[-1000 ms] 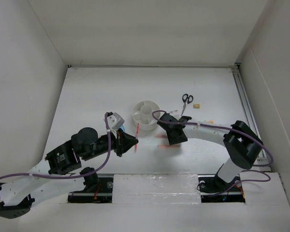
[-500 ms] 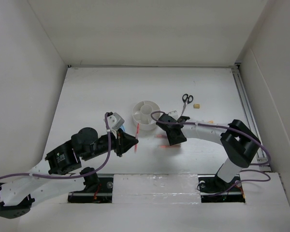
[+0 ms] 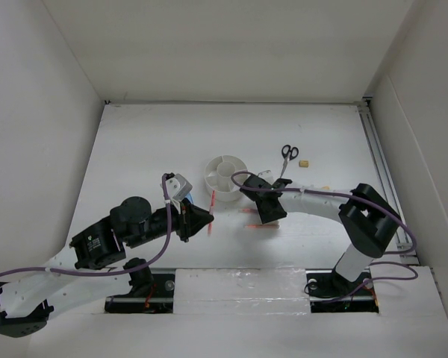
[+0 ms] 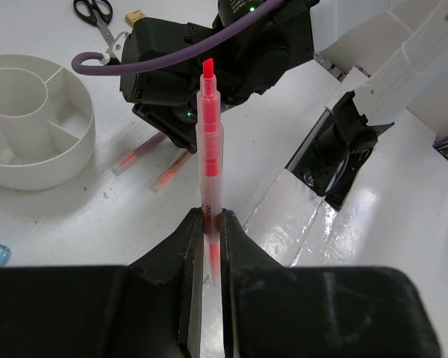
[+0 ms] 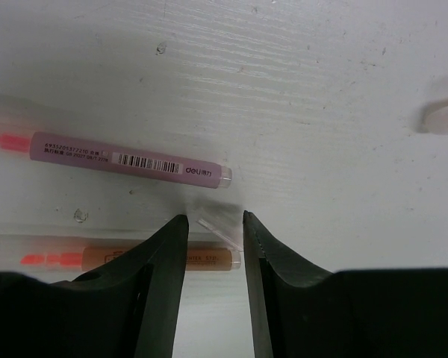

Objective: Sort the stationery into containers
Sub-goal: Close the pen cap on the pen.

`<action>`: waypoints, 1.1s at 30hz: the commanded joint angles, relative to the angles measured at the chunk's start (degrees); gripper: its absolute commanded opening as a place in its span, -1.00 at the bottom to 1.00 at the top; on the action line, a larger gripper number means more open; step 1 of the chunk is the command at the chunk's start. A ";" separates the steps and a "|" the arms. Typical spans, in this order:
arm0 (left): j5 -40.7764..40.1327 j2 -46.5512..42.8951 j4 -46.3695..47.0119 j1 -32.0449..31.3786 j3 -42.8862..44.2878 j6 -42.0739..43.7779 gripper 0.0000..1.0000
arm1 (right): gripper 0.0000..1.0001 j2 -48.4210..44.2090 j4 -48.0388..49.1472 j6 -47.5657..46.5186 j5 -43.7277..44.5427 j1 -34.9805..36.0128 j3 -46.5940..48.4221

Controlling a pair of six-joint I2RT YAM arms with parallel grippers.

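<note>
Bare white desk (image 3: 149, 142) open left of and behind the round white plastic divided organizer (image 3: 225, 177), left tool (image 4: 209, 224) clamping a translucent pink pen (image 4: 209, 142) near its front, right tool (image 5: 215, 224) low over two label-wrapped pens (image 5: 127, 160) at its right, black-handled scissors (image 3: 287, 156) beyond

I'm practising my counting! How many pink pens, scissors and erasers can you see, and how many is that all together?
Pink pens: 3 (one in the left gripper, two on the table)
Scissors: 1
Eraser: 1
Total: 5
</note>
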 commanded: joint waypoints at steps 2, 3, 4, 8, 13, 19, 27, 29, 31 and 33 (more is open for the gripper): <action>0.50 -0.50 2.26 -0.19 0.54 0.58 -1.00 | -0.17 1.16 1.21 -0.46 -0.94 0.01 1.30; 0.50 -0.50 2.26 -0.19 0.54 0.58 -1.00 | -0.17 1.16 1.21 -0.46 -0.94 0.01 0.78; 0.50 -0.50 2.26 -0.19 0.54 0.58 -1.00 | -0.21 1.16 1.21 -0.46 -0.94 0.01 0.78; 0.50 -0.50 2.26 -0.19 0.54 0.58 -1.00 | -0.21 1.16 2.43 -0.99 -2.08 -0.52 0.78; 0.50 -0.50 2.26 -0.19 0.54 0.58 -1.00 | -0.26 1.16 2.96 -0.47 -2.09 -0.52 0.16; 0.50 -0.50 2.26 -0.19 0.54 0.58 -1.00 | -0.26 2.39 2.96 0.59 -1.47 -0.52 -0.37; 1.03 -0.50 2.26 -0.19 0.54 0.58 -1.00 | -0.26 1.25 2.44 2.70 -1.47 -2.19 -0.98; 1.03 -0.50 2.26 -0.19 0.54 0.58 -1.00 | -0.26 1.25 2.44 3.23 -1.47 -2.19 -0.98; 1.03 -0.50 2.26 -0.19 0.54 0.58 -1.00 | -0.26 1.25 2.44 3.23 -1.47 -2.19 -1.51; 1.03 -0.50 2.26 -0.19 0.54 0.58 -1.00 | -0.26 1.25 2.44 3.75 -1.47 -2.19 -1.51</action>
